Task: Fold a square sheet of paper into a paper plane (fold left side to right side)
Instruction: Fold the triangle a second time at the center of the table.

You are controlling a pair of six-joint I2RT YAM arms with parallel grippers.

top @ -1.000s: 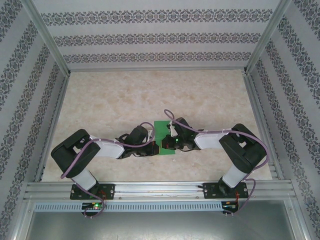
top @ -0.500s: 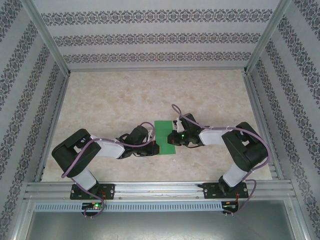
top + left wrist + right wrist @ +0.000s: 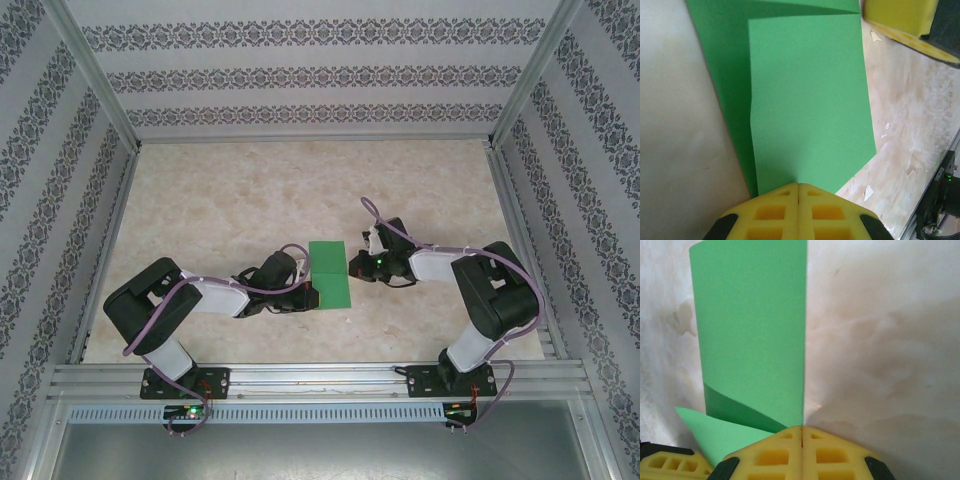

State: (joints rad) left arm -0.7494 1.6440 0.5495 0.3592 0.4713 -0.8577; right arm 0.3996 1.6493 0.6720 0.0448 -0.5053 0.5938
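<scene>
At the near edge, two black robot arms are bolted to a silver metal rail (image 3: 320, 380). They reach inward across a beige marbled tabletop (image 3: 250, 190) toward its middle.

Between them lies the sheet of thin bright green paper (image 3: 329, 274). It is doubled over into a tall, narrow rectangle.

The left gripper (image 3: 799, 192) has its yellow foam fingers pressed together with nothing between them. Its tips rest at the sheet's left edge.

The right gripper (image 3: 802, 432) is likewise closed and empty. Its tips sit just beside the sheet's right edge, near its middle.

From the wrist cameras the top layer does not lie quite flat. A darker shadowed strip shows beneath it, and one end curls up off the lower layer.

The left-to-right half fold looks laid over, but its crease seems soft and probably needs pressing down. No pointed nose or wings are formed yet, so most of the plane remains to be folded.

Beyond the sheet is bare tabletop, then white walls with dark patterned bands (image 3: 320, 75).
</scene>
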